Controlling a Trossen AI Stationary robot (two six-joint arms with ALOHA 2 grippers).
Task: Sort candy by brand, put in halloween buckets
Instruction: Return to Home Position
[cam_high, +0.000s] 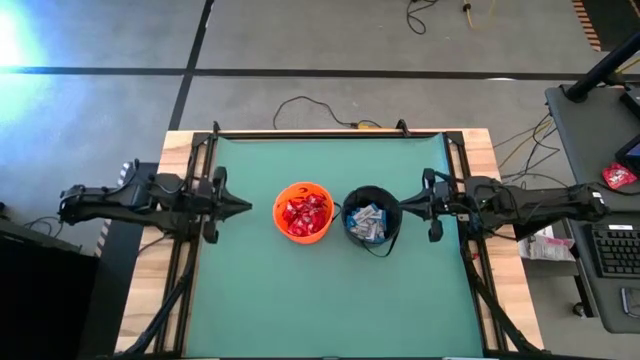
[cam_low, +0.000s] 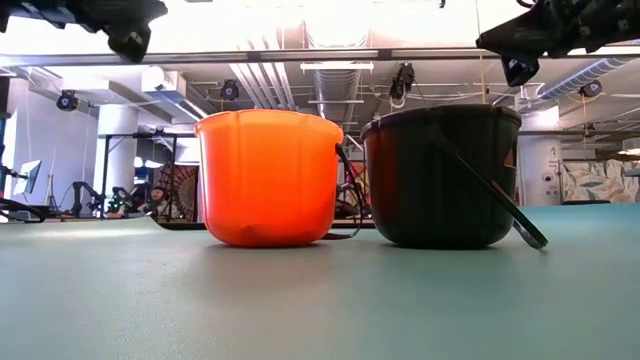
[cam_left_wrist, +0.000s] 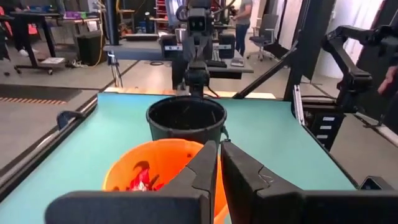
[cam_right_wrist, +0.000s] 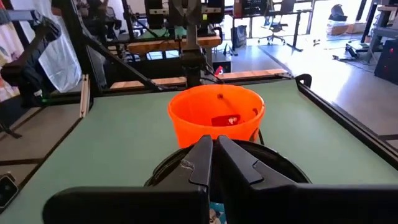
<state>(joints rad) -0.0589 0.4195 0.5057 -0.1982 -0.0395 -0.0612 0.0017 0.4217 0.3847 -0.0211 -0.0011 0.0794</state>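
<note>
Two halloween buckets stand side by side on their bases at the middle of the green table. The orange bucket (cam_high: 303, 211) holds several red candy packets (cam_high: 304, 213). The black bucket (cam_high: 372, 220) holds white-and-blue candy bars (cam_high: 367, 223); its thin handle (cam_low: 495, 195) hangs down its side to the table. My left gripper (cam_high: 246, 207) hovers shut above the table, left of the orange bucket, pointing at it. My right gripper (cam_high: 406, 207) hovers shut right of the black bucket, pointing at it. Neither holds anything.
Black frame rails (cam_high: 205, 165) run along the table's left and right sides beside the arm bases. A wooden border (cam_high: 180, 140) surrounds the mat. Bare green mat (cam_high: 330, 300) lies near and far of the buckets. A desk with a keyboard (cam_high: 615, 250) stands off to the right.
</note>
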